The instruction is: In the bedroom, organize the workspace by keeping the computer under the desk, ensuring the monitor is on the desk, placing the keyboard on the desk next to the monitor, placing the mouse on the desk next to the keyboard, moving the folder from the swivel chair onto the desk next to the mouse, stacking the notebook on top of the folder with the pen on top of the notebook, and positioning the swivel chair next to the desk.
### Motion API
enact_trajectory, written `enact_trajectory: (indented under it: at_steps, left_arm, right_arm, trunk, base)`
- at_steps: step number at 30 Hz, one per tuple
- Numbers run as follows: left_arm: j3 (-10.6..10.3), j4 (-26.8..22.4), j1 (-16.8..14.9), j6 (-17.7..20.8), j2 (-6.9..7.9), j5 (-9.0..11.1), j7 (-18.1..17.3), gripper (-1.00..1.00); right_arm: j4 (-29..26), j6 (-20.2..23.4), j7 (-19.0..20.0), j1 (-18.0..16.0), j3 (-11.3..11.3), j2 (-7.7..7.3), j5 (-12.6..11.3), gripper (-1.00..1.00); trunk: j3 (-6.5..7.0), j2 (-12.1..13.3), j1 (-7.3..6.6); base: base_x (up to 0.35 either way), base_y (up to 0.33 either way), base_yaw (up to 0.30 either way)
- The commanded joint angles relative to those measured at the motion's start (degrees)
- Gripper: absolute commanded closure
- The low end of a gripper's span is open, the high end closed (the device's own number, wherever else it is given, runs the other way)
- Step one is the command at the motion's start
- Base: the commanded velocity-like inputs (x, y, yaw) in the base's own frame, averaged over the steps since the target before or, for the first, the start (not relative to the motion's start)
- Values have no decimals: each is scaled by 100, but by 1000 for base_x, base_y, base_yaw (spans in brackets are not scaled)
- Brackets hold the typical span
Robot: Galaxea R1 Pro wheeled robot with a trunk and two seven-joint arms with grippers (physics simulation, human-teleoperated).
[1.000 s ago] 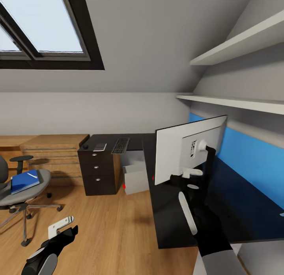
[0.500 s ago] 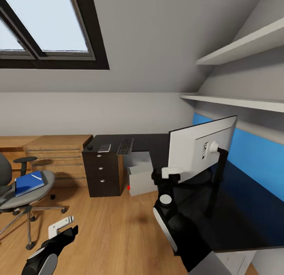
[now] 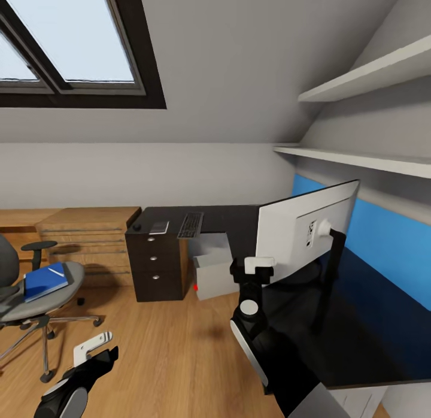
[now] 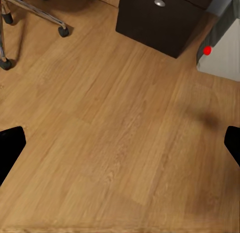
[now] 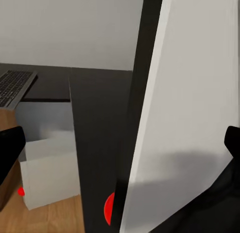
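The monitor [image 3: 308, 229] stands on the black L-shaped worktop [image 3: 359, 328], back panel facing the head camera, its long axis running from about 7 o'clock near the front edge to 1 o'clock toward the blue wall panel [image 3: 389, 238]. The right gripper [image 3: 258, 264] sits at the monitor's lower near corner, at roughly 7 o'clock from the panel's middle; in the right wrist view the jaws stand wide apart with the panel's edge running up between them, so the gripper looks released and clasping nothing, though whether a pad brushes the casing I cannot tell. This arm is plainly the nearer one for any nudge of the screen. One swivel chair [image 3: 36, 298] waits at 9 o'clock on the wooden floor [image 3: 173, 346], well apart from the worktop, carrying one blue folder [image 3: 45, 280]. One grey computer [image 3: 214, 273] rests under the far wing of the worktop, beside one drawer unit [image 3: 154, 263]. On that far wing, around 11 o'clock from the right gripper, lie one keyboard [image 3: 190, 224], one flat grey thing that may be the notebook [image 3: 158, 227] just beside it, and one small dark mouse [image 3: 137, 227]. The left gripper [image 3: 96, 344] hangs low at 7 o'clock over bare floor, jaws spread and empty. Two wall shelves [image 3: 359, 76] run above.
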Motion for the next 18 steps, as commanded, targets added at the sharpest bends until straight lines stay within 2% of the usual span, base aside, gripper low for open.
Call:
enact_trajectory:
  at_steps: [1, 9, 12, 18]
  left_arm:
    - [-1, 52, -4, 13, 5, 56, 42, -100]
    - [-12, 425, -4, -69, -6, 60, 37, -100]
    - [-37, 777, -4, -166, -4, 59, 36, -100]
    - [-52, 1819, -4, -880, 4, 47, 20, -100]
  right_arm:
    - [-4, 35, -39, -7, 13, -5, -26, -100]
    - [-3, 35, -52, -4, 11, -20, -22, -100]
    - [-2, 35, -62, -2, 11, -21, -19, -100]
    - [33, 35, -70, 2, 11, -18, -20, -100]
  trunk:
    - [11, 37, -23]
    - [155, 358, -198]
    - [209, 478, -264]
    - [317, 719, -396]
  base:
    - [0, 0, 0]
    - [0, 0, 0]
    - [0, 0, 0]
    - [0, 0, 0]
